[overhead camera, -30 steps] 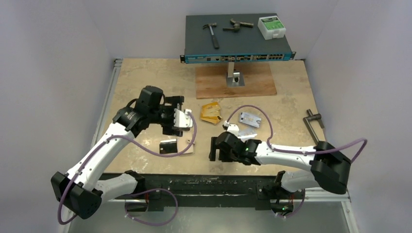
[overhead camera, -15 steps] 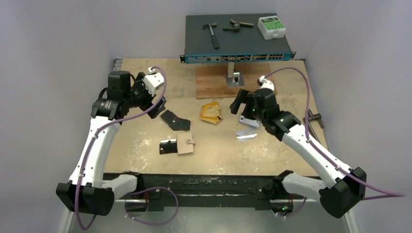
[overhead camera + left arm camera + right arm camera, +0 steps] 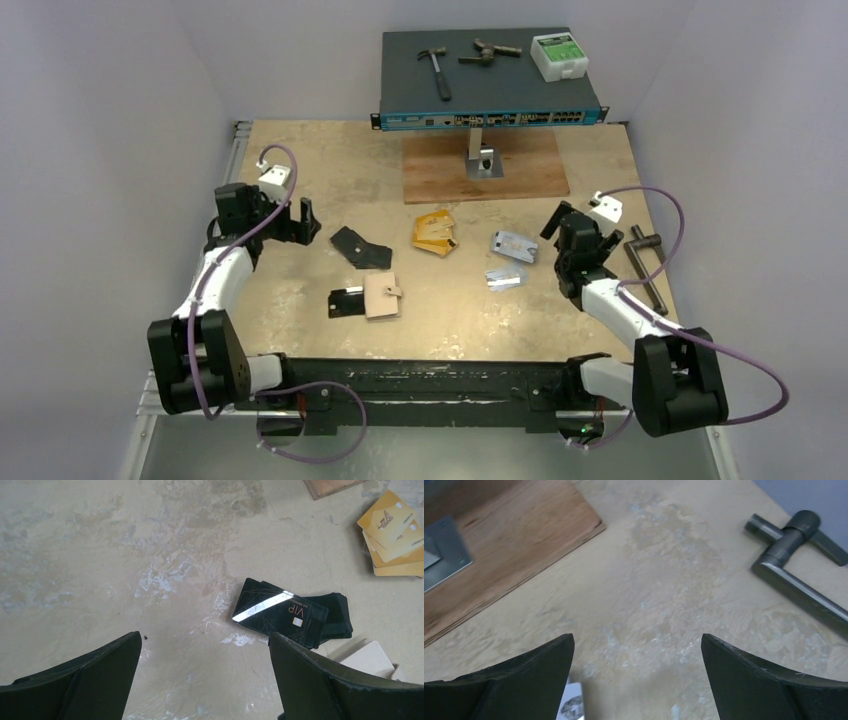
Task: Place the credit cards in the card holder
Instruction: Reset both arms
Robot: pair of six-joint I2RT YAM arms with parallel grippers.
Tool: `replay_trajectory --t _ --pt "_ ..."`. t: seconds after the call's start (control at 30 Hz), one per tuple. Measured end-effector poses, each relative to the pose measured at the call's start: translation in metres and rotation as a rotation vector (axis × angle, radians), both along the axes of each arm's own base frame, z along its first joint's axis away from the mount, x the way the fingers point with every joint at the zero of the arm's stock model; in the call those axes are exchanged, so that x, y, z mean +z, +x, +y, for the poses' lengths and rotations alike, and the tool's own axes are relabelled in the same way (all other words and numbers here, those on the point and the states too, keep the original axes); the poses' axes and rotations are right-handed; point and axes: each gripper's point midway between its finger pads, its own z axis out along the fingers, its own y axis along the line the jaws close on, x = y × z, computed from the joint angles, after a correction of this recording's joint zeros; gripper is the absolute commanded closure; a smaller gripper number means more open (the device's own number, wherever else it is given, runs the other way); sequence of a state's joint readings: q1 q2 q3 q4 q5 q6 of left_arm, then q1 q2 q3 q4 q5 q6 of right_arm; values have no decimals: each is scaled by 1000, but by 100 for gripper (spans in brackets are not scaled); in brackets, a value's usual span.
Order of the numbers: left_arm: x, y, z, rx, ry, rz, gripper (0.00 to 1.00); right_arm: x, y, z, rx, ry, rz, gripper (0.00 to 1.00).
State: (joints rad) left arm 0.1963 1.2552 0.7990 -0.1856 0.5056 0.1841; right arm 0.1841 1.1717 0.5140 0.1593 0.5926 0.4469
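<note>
Drawing back from the card holder, nothing held.
Left gripper and right gripper both spread wide, empty; gold credit cards and silver credit cards lie between them, tan card holder looks folded. Next probably: both arms draw back further from the cards.

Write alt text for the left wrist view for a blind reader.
The left tool hangs open and empty above the beige table. Beyond it a black card marked VIP lies on other black cards, with orange-gold cards stacked at top right and a corner of the tan card holder at bottom right.
</note>
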Motion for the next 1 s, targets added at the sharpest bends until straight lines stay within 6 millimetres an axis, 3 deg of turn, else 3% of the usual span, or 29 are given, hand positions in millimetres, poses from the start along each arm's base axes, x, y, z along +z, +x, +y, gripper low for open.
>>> replay_trajectory --t 0.17,0.3,0.5,0.67,0.77,0.87,1.0 --pt "-38 9 -3 42 -74 -25 0 -5 -1 -29 -79 -49 -105 1" --pt "-53 13 -8 60 -126 -73 0 -5 8 -34 -88 -68 -180 1" --pt "-38 26 -9 54 -149 -166 0 6 22 -33 -47 -99 -301 1" --pt "-30 30 -8 70 -138 -230 0 8 33 -19 72 -141 -335 1" --pt "-38 19 -23 75 -60 -301 0 5 33 -10 134 -165 -358 1" --pt "-63 -3 -41 42 -25 -289 0 3 37 -6 160 -173 -348 1" --pt "-58 4 -24 102 -9 -313 0 11 43 -6 162 -178 -368 1"
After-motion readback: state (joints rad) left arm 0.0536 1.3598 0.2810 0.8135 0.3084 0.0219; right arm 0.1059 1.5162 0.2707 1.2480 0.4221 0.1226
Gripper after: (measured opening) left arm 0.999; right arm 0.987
